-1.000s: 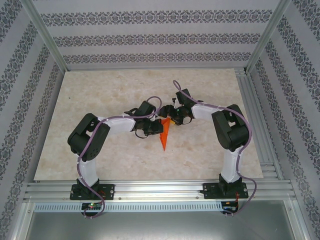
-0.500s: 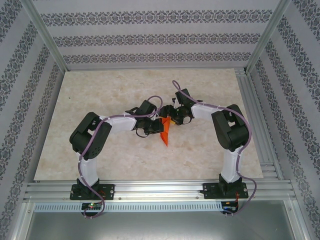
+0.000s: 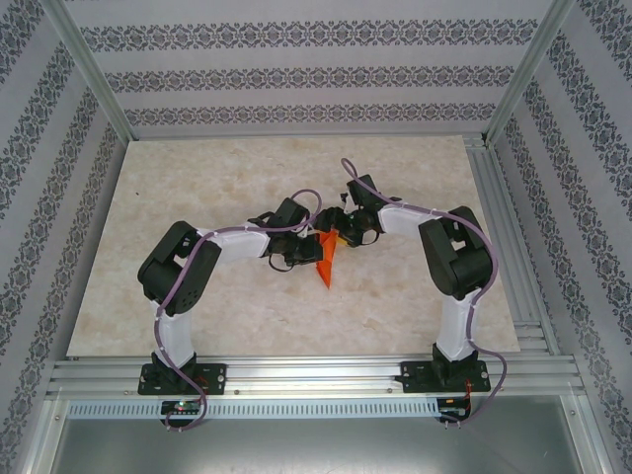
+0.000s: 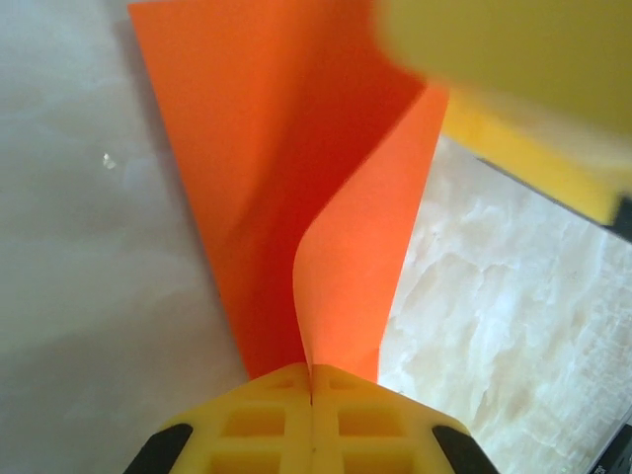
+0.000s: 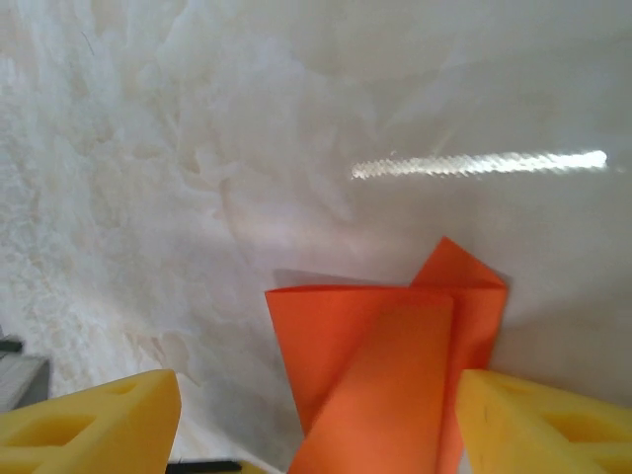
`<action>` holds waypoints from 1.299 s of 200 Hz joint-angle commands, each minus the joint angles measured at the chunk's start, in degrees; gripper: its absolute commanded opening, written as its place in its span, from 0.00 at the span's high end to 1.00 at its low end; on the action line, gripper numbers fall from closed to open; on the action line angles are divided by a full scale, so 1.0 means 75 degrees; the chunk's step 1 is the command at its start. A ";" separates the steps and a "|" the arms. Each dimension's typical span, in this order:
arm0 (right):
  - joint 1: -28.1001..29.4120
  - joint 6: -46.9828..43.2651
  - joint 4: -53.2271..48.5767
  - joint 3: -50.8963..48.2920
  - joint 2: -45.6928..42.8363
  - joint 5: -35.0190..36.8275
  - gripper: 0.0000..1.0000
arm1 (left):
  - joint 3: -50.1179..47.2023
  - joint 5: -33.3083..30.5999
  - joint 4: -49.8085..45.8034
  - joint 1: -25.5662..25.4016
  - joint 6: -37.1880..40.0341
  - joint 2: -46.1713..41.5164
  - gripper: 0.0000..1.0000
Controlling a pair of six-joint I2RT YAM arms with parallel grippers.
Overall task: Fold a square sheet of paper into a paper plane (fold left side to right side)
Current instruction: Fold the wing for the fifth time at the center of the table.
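The paper plane [image 3: 326, 262] is a slim, bright orange dart in the middle of the table, its point toward the near edge. My left gripper [image 3: 302, 259] is at its left side. In the left wrist view the yellow jaws [image 4: 312, 373] are shut on a raised flap of the orange paper [image 4: 346, 276], which curls up from the rest of the sheet. My right gripper [image 3: 343, 235] hovers over the plane's far end. In the right wrist view it [image 5: 316, 390] stands open, with the folded paper [image 5: 380, 355] between its yellow fingers [image 5: 99, 425] and untouched.
The marble-patterned table [image 3: 197, 188] spreads wide on all sides of the plane. Aluminium rails [image 3: 316, 370] run along the near edge and the right side. One yellow finger of the right gripper [image 4: 513, 79] looms blurred at the top right of the left wrist view.
The plane's near tip has drawn a little away from the near edge and to the right. The left gripper has shifted slightly with it. The right arm has hardly moved.
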 commanded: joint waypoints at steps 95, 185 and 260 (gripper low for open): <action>-0.0208 -0.0040 0.0823 -0.2168 -0.2366 -0.0668 0.55 | -0.0152 0.0213 0.0251 -0.0012 0.0057 0.0200 0.97; 0.0268 0.0621 0.1481 -0.1466 -0.0820 -0.0459 0.74 | -0.0084 0.0299 0.0331 -0.0037 0.0000 0.0211 0.97; 0.0272 0.0458 0.1078 -0.1267 -0.0411 0.0038 0.76 | -0.0071 0.0279 0.0337 -0.0039 0.0001 0.0208 0.93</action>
